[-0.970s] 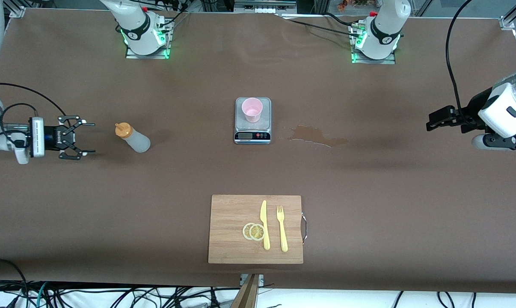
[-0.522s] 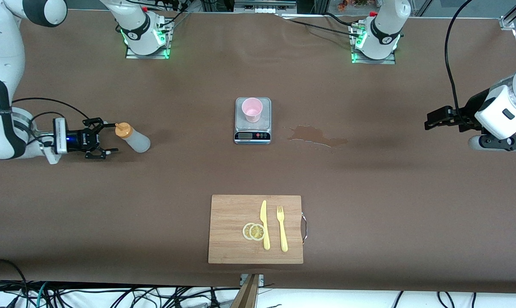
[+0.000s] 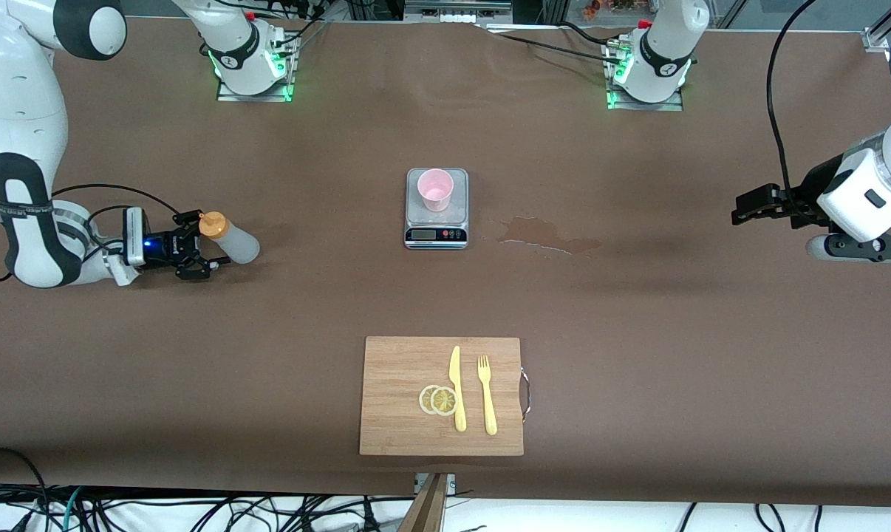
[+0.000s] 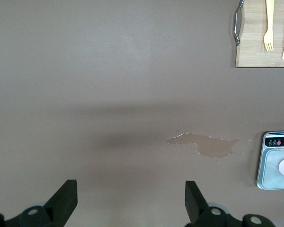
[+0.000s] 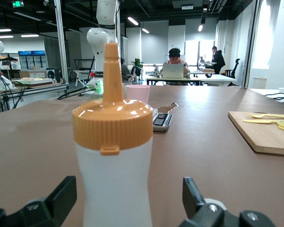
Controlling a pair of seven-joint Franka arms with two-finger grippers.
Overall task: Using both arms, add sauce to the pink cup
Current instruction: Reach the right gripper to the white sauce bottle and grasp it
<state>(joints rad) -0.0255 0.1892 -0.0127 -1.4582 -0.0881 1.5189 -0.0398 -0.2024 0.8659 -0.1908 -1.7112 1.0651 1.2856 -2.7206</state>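
Sauce bottle (image 3: 227, 238) stands upright toward the right arm's end of the bench, about midway between the edge with the arm bases and the front camera's edge. Over the last second the right gripper (image 3: 207, 240) has slid in low from that end, and its wide-spread fingers now sit on either side of the bottle, not yet closed. In the right wrist view the bottle's pale body stands in the space between the fingers (image 5: 60, 198), so a grasp looks imminent. The pink cup (image 3: 435, 189) sits on a kitchen scale (image 3: 436, 209) near the bench's centre, well apart from the bottle. The left gripper (image 3: 745, 207) waits over its own end, fingers wide. A spill stain (image 3: 545, 233) lies beside the scale. The left wrist view cuts off most of the cup, and the scale's display is unreadable.
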